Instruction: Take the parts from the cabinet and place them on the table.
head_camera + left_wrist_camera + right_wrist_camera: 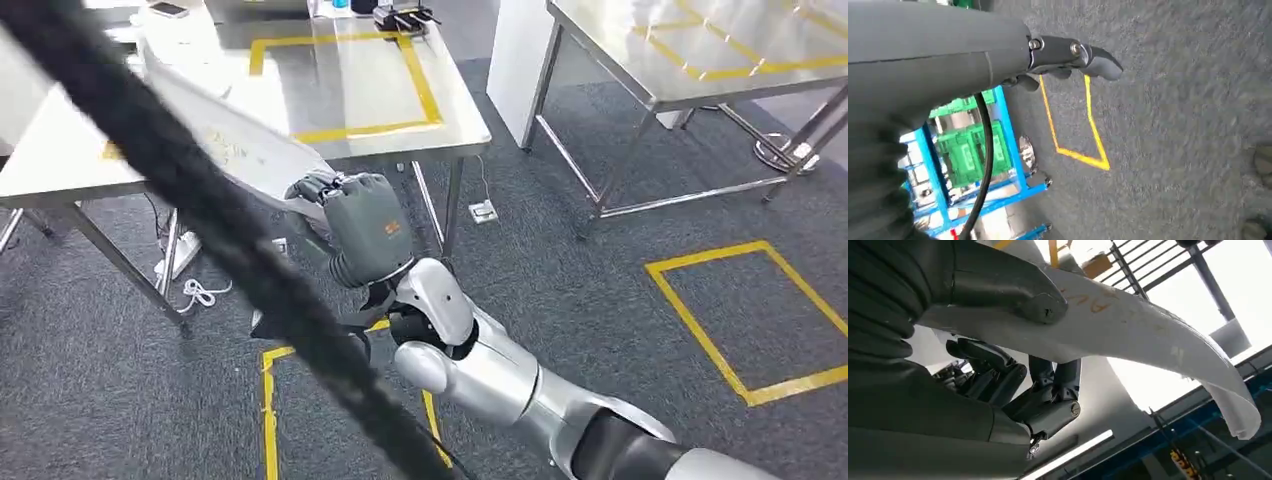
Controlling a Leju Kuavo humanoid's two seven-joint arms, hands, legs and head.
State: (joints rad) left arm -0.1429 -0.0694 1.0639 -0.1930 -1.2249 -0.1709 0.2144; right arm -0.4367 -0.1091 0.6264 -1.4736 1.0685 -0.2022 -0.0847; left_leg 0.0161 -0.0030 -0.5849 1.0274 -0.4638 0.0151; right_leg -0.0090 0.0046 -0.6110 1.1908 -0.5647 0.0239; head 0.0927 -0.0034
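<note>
White and curved, the long panel (235, 150) is the part being carried: the right hand (355, 225) grips it at one end, with the thumb (1003, 290) pressed on its upper face and the darker fingers (1048, 405) curled up underneath it. From the head view the panel reaches away from the hand over the middle of the near edge of a steel table (455, 120), whose top carries a square of yellow tape (345, 85); faint orange writing shows on the panel's surface. A thick black cable (200, 210) runs slantwise across the head view, close to the camera, and hides part of the panel and much of the table's left half. Beneath the table a white power strip (178, 255) and a coiled white cord (200, 293) lie on the grey carpet (560, 250), and a small white socket box (484, 211) sits near one table leg. A second steel table (690, 60) stands further right, and more yellow tape squares (745, 320) mark the floor. The left hand (1068, 57) hangs above the carpet holding nothing, its fingers stretched out and slightly bent. Beside it stands a blue-framed rack (1008, 145) with green bins (968, 155) on its shelves, and a black cable (985, 165) crosses in front of the rack.
</note>
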